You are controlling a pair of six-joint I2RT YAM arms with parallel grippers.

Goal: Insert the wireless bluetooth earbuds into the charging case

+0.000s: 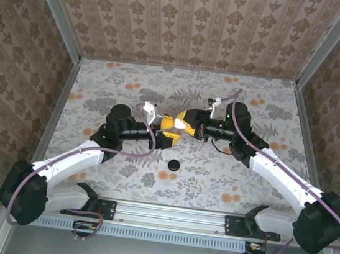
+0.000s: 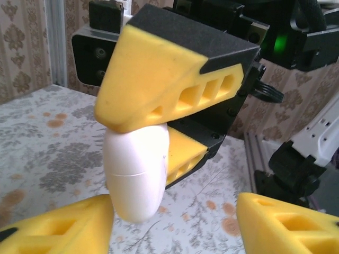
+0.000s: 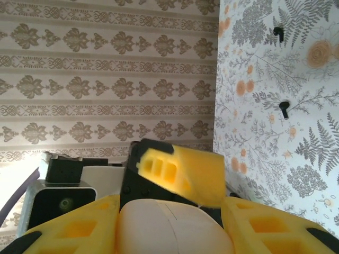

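The charging case (image 2: 135, 174), a smooth white box with a thin seam line, hangs above the table, and my right gripper (image 3: 170, 228) is shut on it. In the left wrist view its yellow fingers (image 2: 169, 79) press the case from above and below. My left gripper (image 2: 175, 227) stands open just under the case, its left pad close against the case's lower end. Both grippers meet over the middle of the table: left (image 1: 168, 131), right (image 1: 186, 124). Two tiny earbud-shaped pieces lie on the table, one (image 3: 279, 33) and another (image 3: 284, 109), both looking dark in the right wrist view.
A small black round disc (image 1: 173, 164) lies on the floral table (image 1: 131, 90) in front of the grippers. Patterned walls and metal rails (image 1: 66, 107) close the table in at the back and on both sides.
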